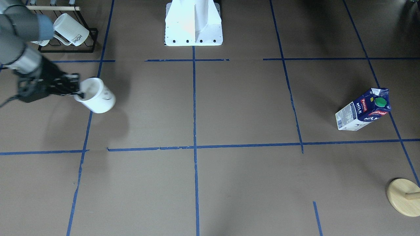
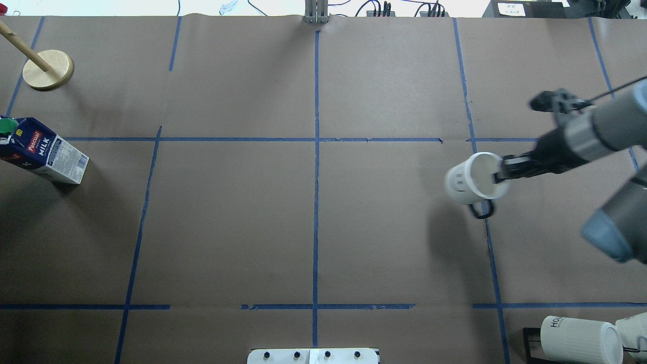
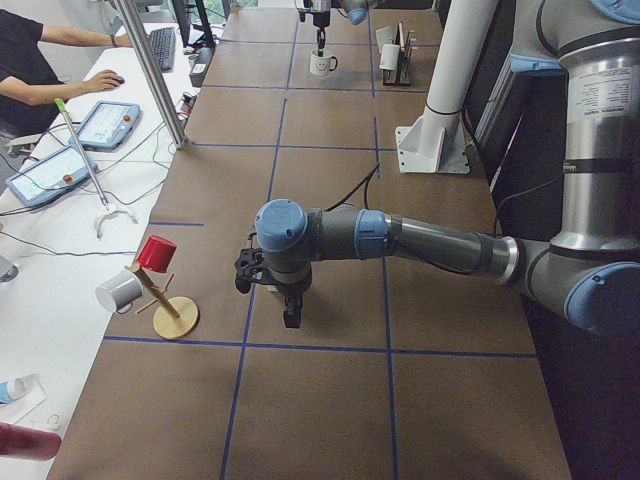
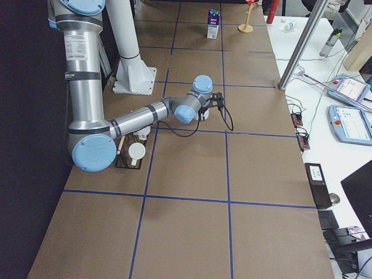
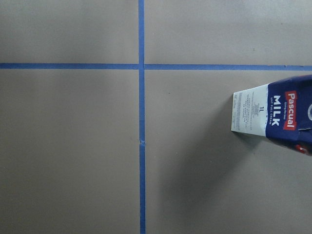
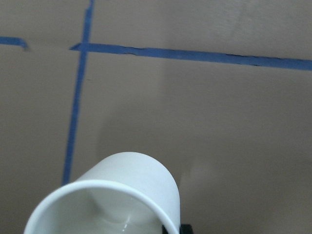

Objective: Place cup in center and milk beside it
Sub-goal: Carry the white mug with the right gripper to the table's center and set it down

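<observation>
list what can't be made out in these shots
- Left gripper: seen only in the exterior left view, so open or shut cannot be told.
- Milk: cut by the left edge overhead; its cap lies past the right edge in the left wrist view.
- Cup: handle does not show in the front view; the bottom edge cuts it in the right wrist view.
- Mugs: partly behind the right arm in the front view.

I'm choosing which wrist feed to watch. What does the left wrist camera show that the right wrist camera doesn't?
Only the left wrist view shows the milk, at its right edge and cut off by the frame. Only the right wrist view shows the cup, close up at the bottom, open rim toward the camera. Both show the brown surface with blue tape lines crossing.
</observation>
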